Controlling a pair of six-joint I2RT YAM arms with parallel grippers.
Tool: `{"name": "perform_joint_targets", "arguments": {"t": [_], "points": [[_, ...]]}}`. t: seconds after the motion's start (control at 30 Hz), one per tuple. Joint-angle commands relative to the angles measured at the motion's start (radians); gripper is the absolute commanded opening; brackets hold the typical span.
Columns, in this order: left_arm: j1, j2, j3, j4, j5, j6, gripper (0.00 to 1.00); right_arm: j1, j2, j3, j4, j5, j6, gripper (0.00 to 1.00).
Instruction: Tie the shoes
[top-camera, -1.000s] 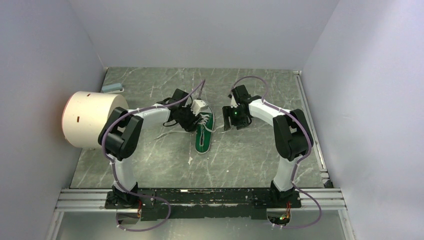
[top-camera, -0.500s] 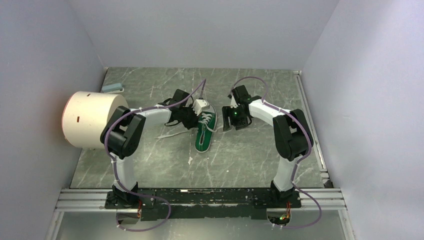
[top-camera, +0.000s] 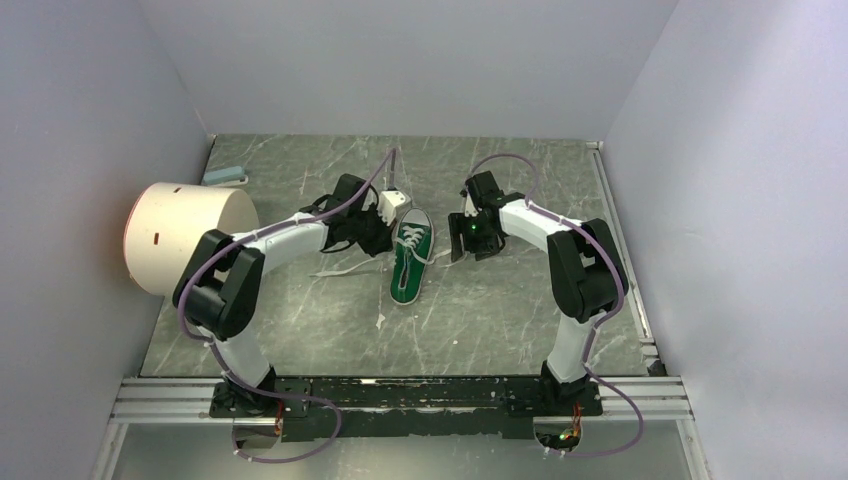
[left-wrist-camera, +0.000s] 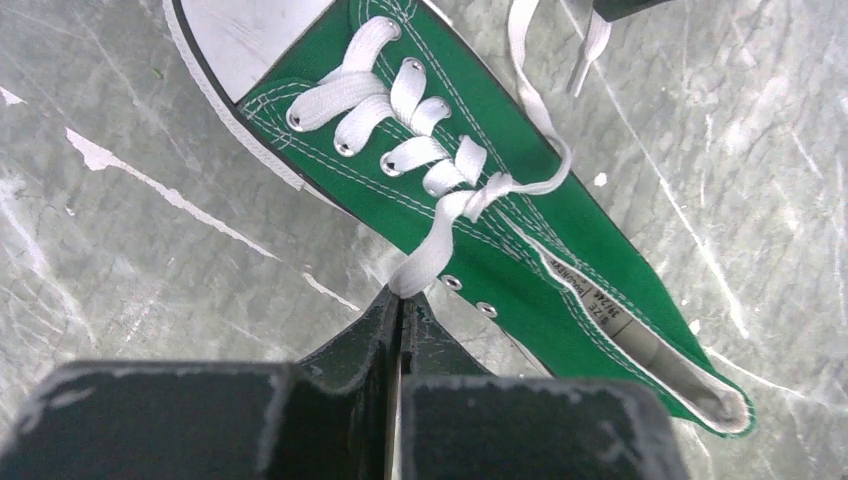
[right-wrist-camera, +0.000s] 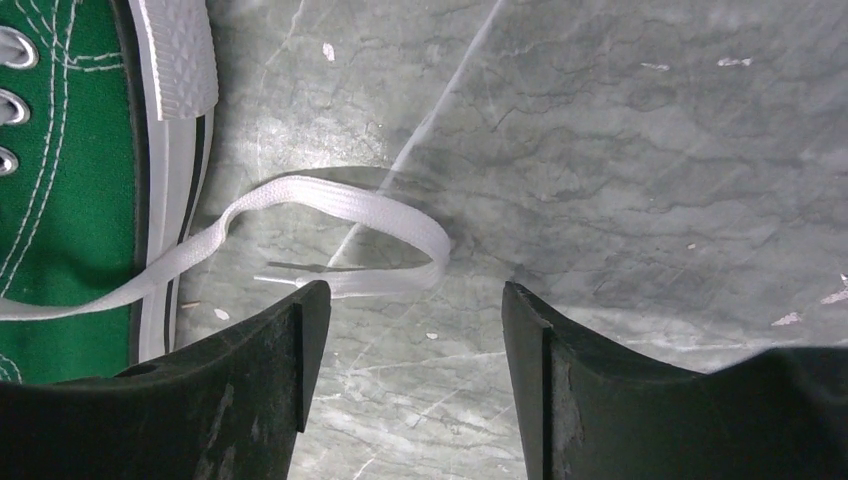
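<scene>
Left hand (left-wrist-camera: 400, 303) pinched shut on white lace (left-wrist-camera: 428, 258) just off eyelets; right hand (right-wrist-camera: 405, 300) wide, poised over loose lace loop (right-wrist-camera: 345, 192) lying on bench (right-wrist-camera: 640, 150) beside sole. Green sneaker (top-camera: 407, 262) flat mid-bench, between hands. Advice: drop right hand squarely over loop, pinch near tip; keep left pull gentle so shoe doesn't drag

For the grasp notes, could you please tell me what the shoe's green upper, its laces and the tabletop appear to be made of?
Green upper: looks like matte woven canvas, judging by the cloth texture and white stitching.
Laces: flat woven fabric; the weave shows up close.
Tabletop: marble-patterned, grey-green with white veins, slightly glossy; stone or printed laminate, I cannot tell.
</scene>
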Motion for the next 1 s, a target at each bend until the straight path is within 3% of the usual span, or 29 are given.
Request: {"name": "perform_joint_targets", "arguments": {"t": [0.0,0.17,0.23,0.3,0.37,0.43,0.53,0.7,0.8,0.87,0.97], "points": [[-0.002,-0.054,-0.020,-0.009,0.011,-0.061,0.05,-0.002,0.007,0.028,0.015,0.036,0.035,0.65],[-0.003,-0.060,0.015,0.021,0.024,-0.078,0.05,0.052,0.010,-0.016,0.080,0.085,0.139,0.57],[-0.004,-0.058,0.029,0.047,0.027,-0.079,0.05,0.060,0.028,-0.036,0.096,0.108,0.165,0.39],[-0.007,-0.048,0.063,0.050,0.032,-0.077,0.05,0.061,0.037,-0.041,0.089,0.143,0.181,0.15],[-0.010,-0.038,0.095,0.054,0.041,-0.073,0.05,0.060,0.013,-0.041,0.077,0.206,0.189,0.00],[-0.014,-0.034,0.108,0.072,0.053,-0.082,0.05,0.052,-0.040,-0.058,0.093,0.225,0.181,0.00],[-0.026,-0.033,0.112,0.109,0.070,-0.097,0.05,0.024,-0.088,-0.055,0.113,0.130,0.151,0.00],[-0.045,-0.052,0.057,0.177,0.114,-0.140,0.05,-0.014,-0.113,0.013,0.165,-0.258,0.112,0.00],[-0.046,-0.078,-0.017,0.285,0.121,-0.172,0.05,-0.040,-0.098,0.053,0.234,-0.422,0.301,0.00],[-0.045,-0.089,-0.054,0.328,0.111,-0.182,0.05,-0.045,-0.094,0.021,0.411,-0.517,0.503,0.00],[-0.046,-0.103,-0.106,0.401,0.112,-0.191,0.05,-0.034,-0.073,-0.014,0.615,-0.498,0.759,0.00]]}}
